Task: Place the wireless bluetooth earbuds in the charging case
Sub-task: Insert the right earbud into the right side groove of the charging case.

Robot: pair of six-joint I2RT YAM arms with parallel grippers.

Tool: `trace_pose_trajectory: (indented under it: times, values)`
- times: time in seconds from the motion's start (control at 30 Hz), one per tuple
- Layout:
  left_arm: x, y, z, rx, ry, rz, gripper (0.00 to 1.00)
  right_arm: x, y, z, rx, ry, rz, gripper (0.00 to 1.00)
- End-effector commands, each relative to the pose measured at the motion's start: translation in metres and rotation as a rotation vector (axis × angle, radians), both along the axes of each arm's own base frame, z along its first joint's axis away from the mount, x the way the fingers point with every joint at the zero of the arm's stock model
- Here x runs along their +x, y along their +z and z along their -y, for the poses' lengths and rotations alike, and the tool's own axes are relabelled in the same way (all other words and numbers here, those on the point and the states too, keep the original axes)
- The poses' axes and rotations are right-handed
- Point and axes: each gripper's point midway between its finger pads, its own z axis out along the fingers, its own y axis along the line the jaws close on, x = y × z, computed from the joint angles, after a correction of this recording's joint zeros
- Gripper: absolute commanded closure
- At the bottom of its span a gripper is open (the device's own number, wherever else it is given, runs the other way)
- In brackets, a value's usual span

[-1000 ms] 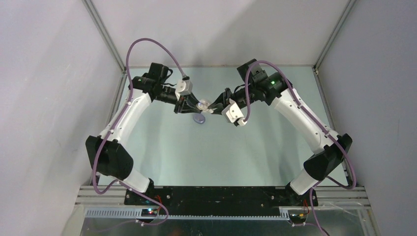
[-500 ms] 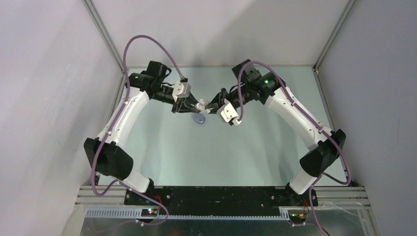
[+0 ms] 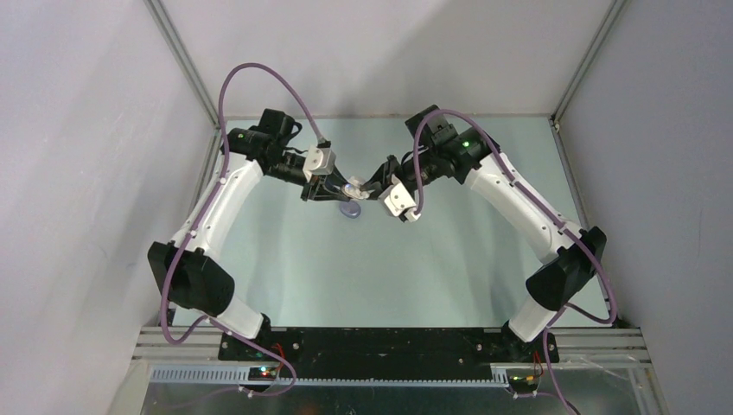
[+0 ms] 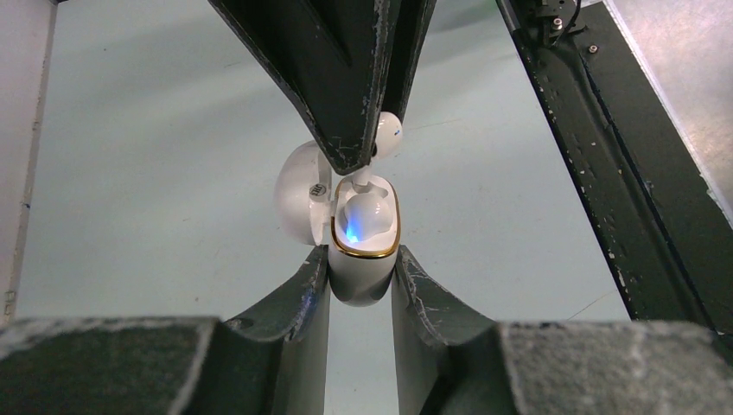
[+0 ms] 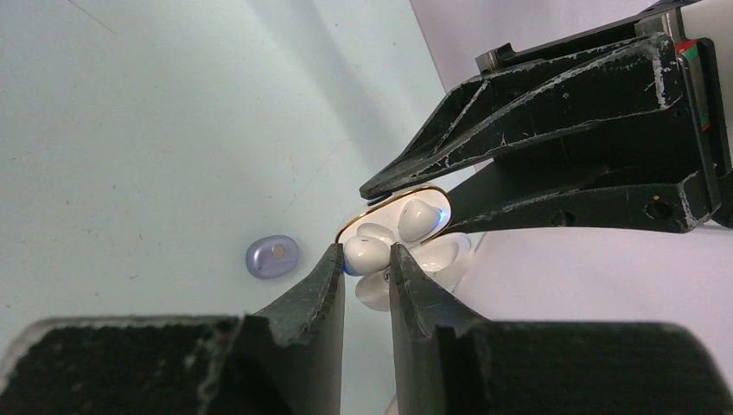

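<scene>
Left gripper, top view: clamped on white charging case, raised above table.
Right gripper, top view: tip to tip with the left one; its load too small to tell.
Purple case, top view: on table, just beside both grippers.
Seated earbud, left wrist view: white, inside the open-lidded case, blue light beside it.
Held earbud, right wrist view: white, pinched between right jaws at case mouth, seemingly touching the rim.

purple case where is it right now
In the top view the purple case lies on the table near the centre, just on the near side of the white case held by the left gripper, apart from it.
</scene>
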Motion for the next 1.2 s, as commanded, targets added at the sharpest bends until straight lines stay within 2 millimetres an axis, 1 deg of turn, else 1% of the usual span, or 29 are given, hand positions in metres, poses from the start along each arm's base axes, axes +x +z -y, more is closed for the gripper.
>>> trace_pose_trajectory:
  times: [0.0,0.1,0.27,0.3,0.37,0.4,0.5,0.63,0.67,0.83,0.97,1.17]
  values:
    - [-0.004,0.015,0.005,-0.032,-0.033,0.047,1.00,0.006,0.014,-0.008,0.032,0.010,0.058,0.96]
    - [-0.005,0.014,0.005,-0.030,-0.038,0.047,1.00,0.004,0.014,-0.009,0.030,0.017,0.053,0.95]
    - [-0.006,0.014,0.005,-0.026,-0.047,0.066,1.00,0.006,0.007,-0.011,0.008,0.021,0.058,0.95]
    - [-0.007,0.014,0.005,-0.025,-0.047,0.066,1.00,-0.001,0.027,-0.004,0.035,0.018,0.102,0.94]
    - [-0.007,0.014,0.005,-0.024,-0.052,0.075,1.00,0.008,0.006,-0.011,-0.003,0.019,0.070,0.92]
    - [-0.007,0.014,0.005,-0.023,-0.053,0.074,1.00,0.009,0.004,-0.011,-0.008,0.021,0.068,0.91]
    - [-0.007,0.014,0.006,-0.026,-0.057,0.074,1.00,0.010,0.002,-0.013,-0.014,0.029,0.066,0.88]
    - [-0.008,0.014,0.007,-0.033,-0.073,0.072,1.00,0.010,0.002,-0.015,-0.018,0.040,0.070,0.80]
    - [-0.011,0.014,0.007,-0.034,-0.078,0.055,1.00,0.011,0.002,-0.016,-0.019,0.040,0.070,0.80]
    - [-0.012,0.013,0.007,-0.050,-0.107,0.044,1.00,0.014,0.002,-0.016,-0.028,0.029,0.082,0.76]
    - [-0.016,0.015,0.005,-0.081,-0.126,0.008,1.00,0.016,0.007,-0.016,-0.020,0.020,0.098,0.71]
    - [-0.013,0.013,0.007,-0.123,-0.135,-0.012,1.00,0.016,0.023,-0.016,0.017,-0.002,0.119,0.62]
